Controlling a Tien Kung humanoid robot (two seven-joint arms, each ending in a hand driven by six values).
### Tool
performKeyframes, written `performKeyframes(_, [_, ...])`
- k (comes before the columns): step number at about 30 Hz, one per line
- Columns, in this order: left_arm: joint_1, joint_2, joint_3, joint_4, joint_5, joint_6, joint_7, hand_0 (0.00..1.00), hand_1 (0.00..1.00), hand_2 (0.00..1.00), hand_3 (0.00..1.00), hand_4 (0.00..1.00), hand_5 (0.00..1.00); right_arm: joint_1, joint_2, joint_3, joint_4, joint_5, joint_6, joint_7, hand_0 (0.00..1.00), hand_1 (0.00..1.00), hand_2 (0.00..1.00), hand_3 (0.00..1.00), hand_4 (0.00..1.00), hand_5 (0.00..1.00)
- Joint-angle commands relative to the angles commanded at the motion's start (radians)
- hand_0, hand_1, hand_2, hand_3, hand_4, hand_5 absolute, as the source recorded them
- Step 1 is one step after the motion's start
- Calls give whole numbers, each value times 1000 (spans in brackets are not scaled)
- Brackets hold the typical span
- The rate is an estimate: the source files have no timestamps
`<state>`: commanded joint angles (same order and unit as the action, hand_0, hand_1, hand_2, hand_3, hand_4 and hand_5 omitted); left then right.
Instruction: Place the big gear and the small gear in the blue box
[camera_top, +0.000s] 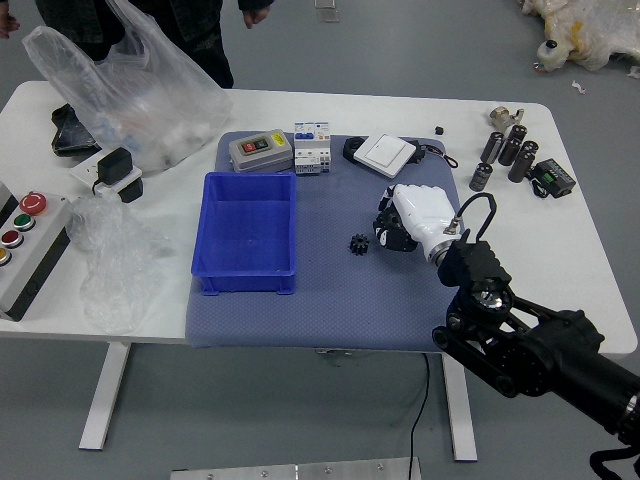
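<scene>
On and around one white table (575, 280), one blue box (245, 283), one small gear (359, 244), one robot hand (393, 222), two person's hands (255, 17), one blue-grey mat (270, 325), four black cylinders (523, 161) and four push buttons (33, 203) were counted.

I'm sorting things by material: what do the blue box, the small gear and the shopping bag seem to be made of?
Blue box: likely smooth plastic, evenly coloured with molded-looking walls. Small gear: dark, plastic or coated metal; too small to tell. Bag: thin plastic film, see-through and crinkled.
</scene>
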<state>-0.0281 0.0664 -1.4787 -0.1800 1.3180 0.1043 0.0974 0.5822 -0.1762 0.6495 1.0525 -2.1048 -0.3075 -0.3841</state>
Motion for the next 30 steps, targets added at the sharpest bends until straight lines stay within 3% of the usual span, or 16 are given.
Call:
performKeyframes(7, [0, 1, -3, 0, 3, 0, 2, 639, 614, 601, 651, 639, 317, 71, 17, -70, 34, 22, -16, 2, 518, 497, 439, 475, 310, 9])
performKeyframes(21, [-1, 5, 3, 0, 3, 0, 5, 640, 614, 602, 653, 641, 322, 232, 135, -333, 86, 45, -38, 7, 501, 499, 437, 469, 311, 9])
performKeyframes(28, [0, 4, 2, 0, 5, -1, 6, 639, 614, 602, 653, 643, 325, 228, 131, -290, 78, 30, -56, 10, 506, 501, 449, 479, 313, 14])
performKeyframes(29, [1, 4, 0, 0, 7, -1, 7, 639, 614, 603, 654, 643, 326, 225, 124, -272, 77, 29, -56, 8, 527, 579, 633, 639, 211, 171])
performKeyframes(30, [2, 4, -1, 0, 8, -1, 7, 639, 614, 603, 654, 643, 326, 223, 119, -259, 75, 27, -53, 5, 527, 579, 633, 639, 211, 171])
